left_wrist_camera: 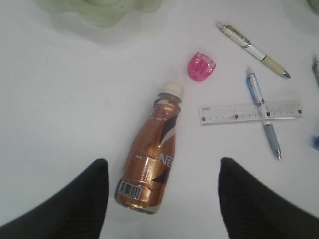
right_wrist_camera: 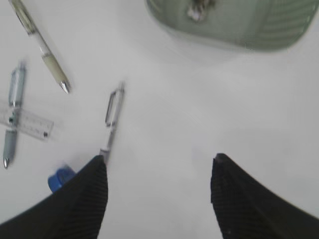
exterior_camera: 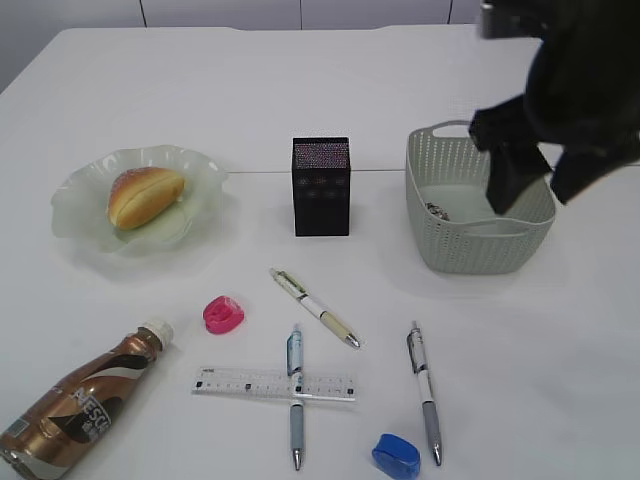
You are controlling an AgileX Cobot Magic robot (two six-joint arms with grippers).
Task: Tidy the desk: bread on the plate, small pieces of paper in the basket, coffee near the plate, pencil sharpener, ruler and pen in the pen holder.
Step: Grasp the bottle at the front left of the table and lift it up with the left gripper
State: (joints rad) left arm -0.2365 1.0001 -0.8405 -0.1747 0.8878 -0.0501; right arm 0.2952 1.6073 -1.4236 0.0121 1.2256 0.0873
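The bread (exterior_camera: pixel 145 195) lies on the pale green plate (exterior_camera: pixel 75 190). The coffee bottle (exterior_camera: pixel 80 405) lies on its side at the front left. My left gripper (left_wrist_camera: pixel 162 167) is open above the bottle's base (left_wrist_camera: pixel 149 164), apart from it. A pink sharpener (exterior_camera: pixel 223 314), a blue sharpener (exterior_camera: pixel 396 456), the ruler (exterior_camera: pixel 273 384) and three pens (exterior_camera: pixel 315 307) (exterior_camera: pixel 296 395) (exterior_camera: pixel 424 390) lie on the table. The black pen holder (exterior_camera: pixel 321 187) stands mid-table. My right gripper (exterior_camera: pixel 545 180) is open and empty above the grey basket (exterior_camera: pixel 480 250), which holds a paper piece (exterior_camera: pixel 437 210).
The blue pen lies across the ruler. In the right wrist view the grey pen (right_wrist_camera: pixel 112 117) runs under my gripper's (right_wrist_camera: pixel 159 159) left finger, with the blue sharpener (right_wrist_camera: pixel 60 179) beside it and the basket (right_wrist_camera: pixel 234 25) at the top.
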